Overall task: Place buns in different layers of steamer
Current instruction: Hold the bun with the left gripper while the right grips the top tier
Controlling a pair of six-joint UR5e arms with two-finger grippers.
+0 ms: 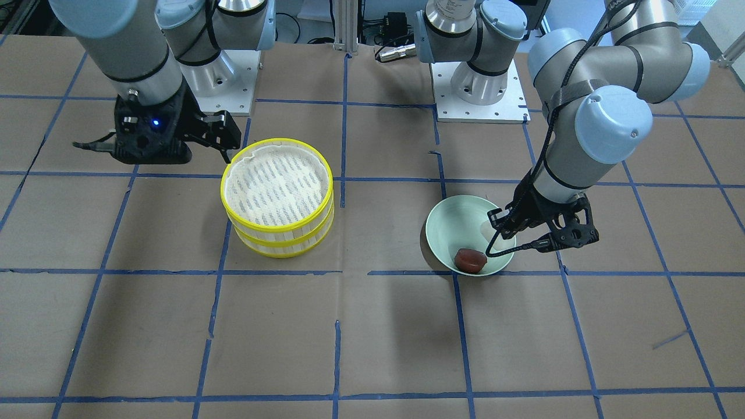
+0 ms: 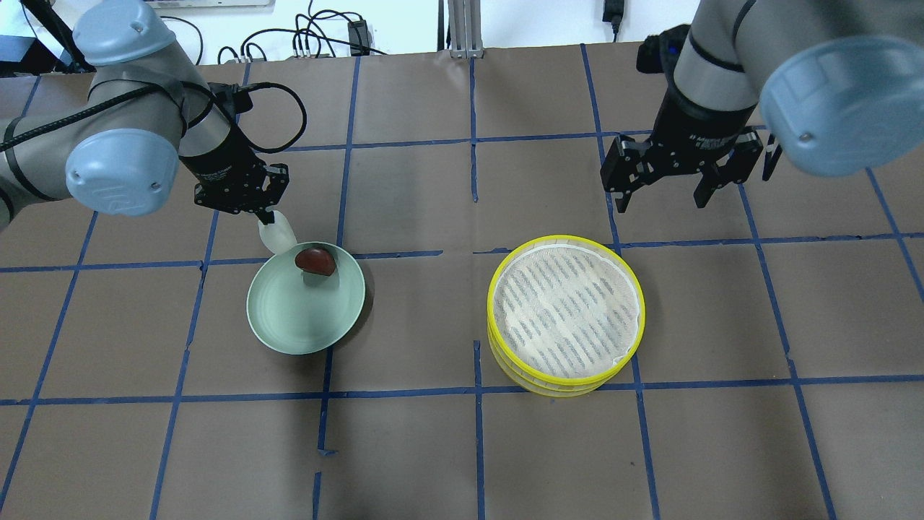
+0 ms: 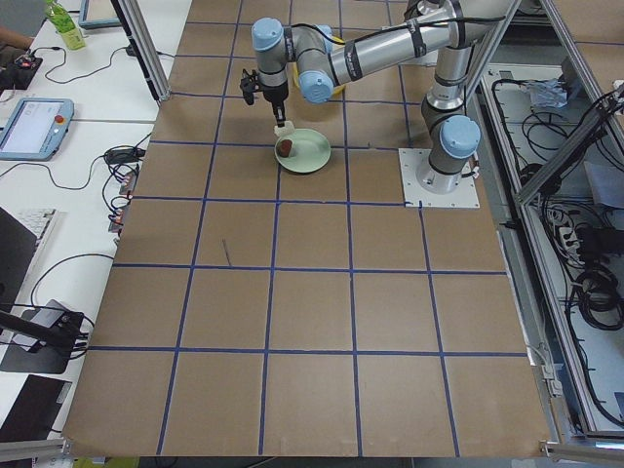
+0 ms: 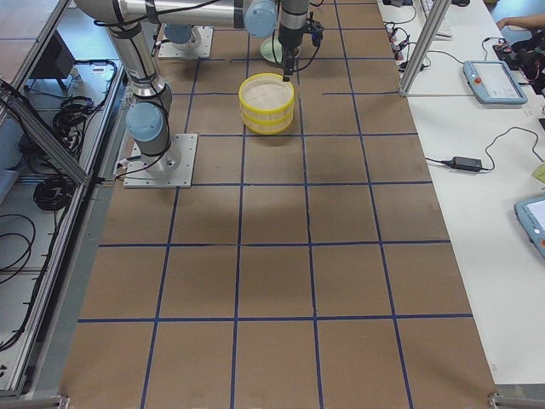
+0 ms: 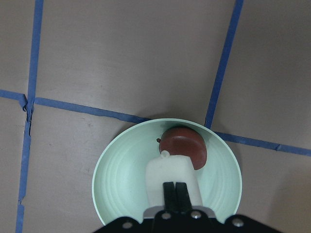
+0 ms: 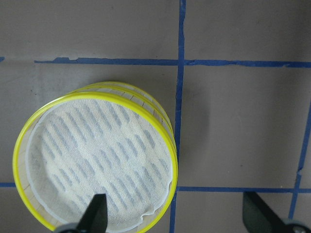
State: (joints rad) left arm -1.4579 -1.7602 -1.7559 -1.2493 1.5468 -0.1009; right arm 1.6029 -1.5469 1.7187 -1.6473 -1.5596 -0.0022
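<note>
My left gripper (image 2: 268, 217) is shut on the white oblong bun (image 2: 276, 232) and holds it well above the pale green plate (image 2: 289, 325). The left wrist view shows the fingers (image 5: 170, 191) pinching the white bun (image 5: 172, 174). The glossy reddish-brown bun (image 2: 315, 261) lies on the plate near its rim, and also shows in the front view (image 1: 470, 260). The steamer (image 2: 565, 310) has both yellow-rimmed layers stacked, and the top white liner (image 1: 276, 183) is bare. My right gripper (image 2: 664, 191) is open and empty, hovering high by the steamer's rim.
Brown paper with a blue tape grid (image 2: 476, 393) covers the table. The two arm bases on white mounting plates (image 1: 477, 110) stand at the robot's edge. Cables (image 2: 317, 36) lie beyond the far edge.
</note>
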